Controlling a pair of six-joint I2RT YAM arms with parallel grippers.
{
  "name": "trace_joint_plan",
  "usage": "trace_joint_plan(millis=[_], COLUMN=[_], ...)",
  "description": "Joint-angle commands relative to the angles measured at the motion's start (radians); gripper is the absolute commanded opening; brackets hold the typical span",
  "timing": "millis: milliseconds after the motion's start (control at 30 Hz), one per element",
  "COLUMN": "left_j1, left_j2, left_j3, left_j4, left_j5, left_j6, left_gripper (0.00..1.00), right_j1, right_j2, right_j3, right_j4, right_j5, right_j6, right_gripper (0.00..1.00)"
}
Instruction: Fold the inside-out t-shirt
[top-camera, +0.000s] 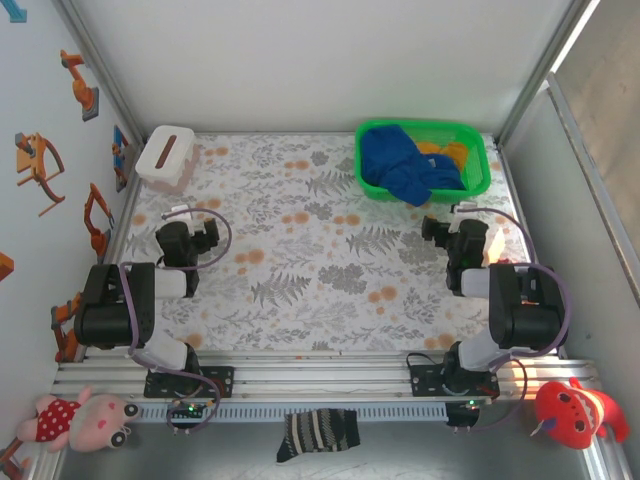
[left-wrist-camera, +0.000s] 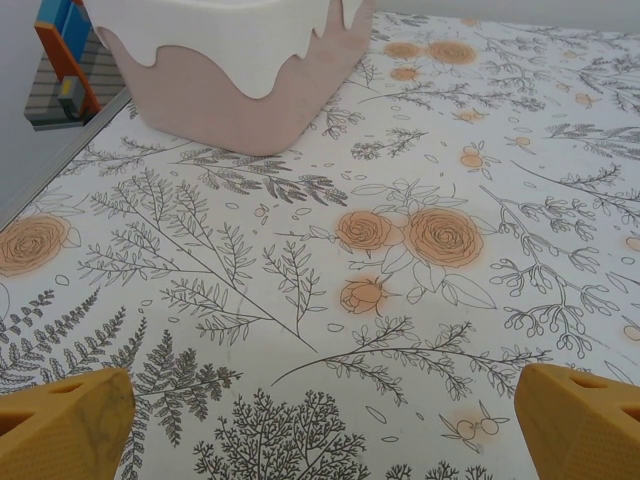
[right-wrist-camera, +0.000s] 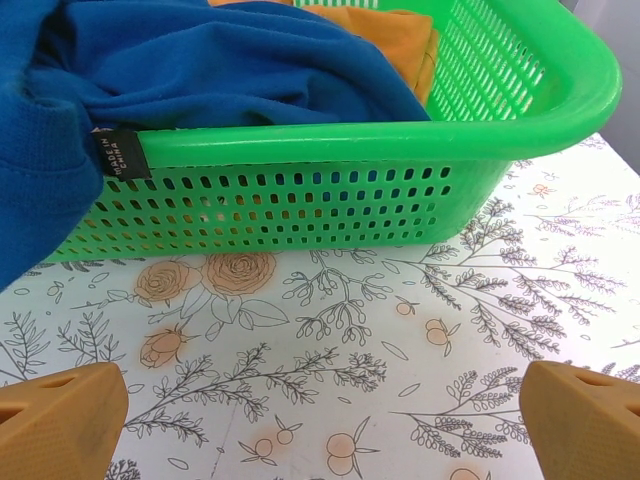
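The royal-blue t-shirt (top-camera: 400, 160) lies bunched in the green basket (top-camera: 478, 150) at the back right, draping over its near rim. In the right wrist view the blue t-shirt (right-wrist-camera: 190, 60) spills over the green basket (right-wrist-camera: 400, 190), a small black label showing at the rim. My right gripper (top-camera: 438, 228) sits just in front of the basket, open and empty, its orange fingertips (right-wrist-camera: 585, 420) wide apart. My left gripper (top-camera: 208, 232) rests open over the bare floral table at the left, with orange fingertips (left-wrist-camera: 60, 425) spread.
A yellow-orange garment (top-camera: 445, 153) lies behind the blue one in the basket, also seen as yellow-orange cloth (right-wrist-camera: 395, 35). A pink-and-white box (top-camera: 166, 156) stands at the back left, close ahead of the left gripper as the box (left-wrist-camera: 230, 70). Metal walls enclose the floral table (top-camera: 320, 260).
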Motion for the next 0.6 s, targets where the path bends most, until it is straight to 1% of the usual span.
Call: trace_joint_plan(millis=[0, 33, 100, 133, 167, 200, 233, 267, 300, 333, 367, 400, 500, 567], left_j1=[0.003, -0.005, -0.024, -0.026, -0.029, -0.031, -0.037, -0.041, -0.048, -0.057, -0.076, -0.101, -0.193, -0.245], left_j2=[-0.024, -0.043, -0.136, -0.169, -0.196, -0.221, -0.244, -0.262, -0.274, -0.283, -0.29, -0.298, -0.319, -0.324], left_j3=[0.017, 0.031, 0.116, 0.164, 0.224, 0.283, 0.338, 0.402, 0.46, 0.503, 0.543, 0.574, 0.616, 0.624], left_j4=[-0.009, -0.052, -0.278, -0.389, -0.488, -0.606, -0.707, -0.821, -0.919, -0.986, -1.049, -1.091, -1.141, -1.152], left_j5=[0.019, 0.005, -0.03, -0.054, -0.089, -0.109, -0.116, -0.104, -0.077, -0.06, -0.046, -0.044, -0.069, -0.073], left_j6=[0.016, 0.023, 0.034, 0.019, -0.008, -0.028, -0.057, -0.103, -0.143, -0.174, -0.199, -0.214, -0.232, -0.258], left_gripper=[0.97, 0.97, 0.97, 0.97, 0.97, 0.97, 0.97, 0.97, 0.97, 0.97, 0.97, 0.97, 0.97, 0.97], right_j1=[-0.008, -0.004, -0.001, -0.002, -0.001, -0.004, -0.005, -0.007, -0.009, -0.008, -0.009, -0.009, -0.005, -0.001], right_j2=[-0.043, -0.116, -0.297, -0.35, -0.388, -0.405, -0.403, -0.385, -0.352, -0.318, -0.276, -0.228, -0.039, 0.085], right_j3=[0.004, 0.022, 0.113, 0.172, 0.247, 0.326, 0.43, 0.549, 0.647, 0.72, 0.794, 0.861, 1.072, 1.197], right_j4=[-0.041, -0.146, -0.44, -0.567, -0.691, -0.813, -0.971, -1.125, -1.195, -1.223, -1.241, -1.258, -1.352, -1.409], right_j5=[0.051, 0.11, 0.206, 0.225, 0.245, 0.305, 0.357, 0.359, 0.282, 0.186, 0.086, -0.008, -0.149, -0.221], right_j6=[0.022, 0.032, 0.09, 0.109, 0.144, 0.25, 0.361, 0.433, 0.4, 0.356, 0.326, 0.318, 0.34, 0.362], right_gripper=[0.94, 0.94, 0.96, 0.97, 0.99, 0.99, 0.99, 0.99, 0.99, 0.95, 0.86, 0.8, 0.71, 0.7])
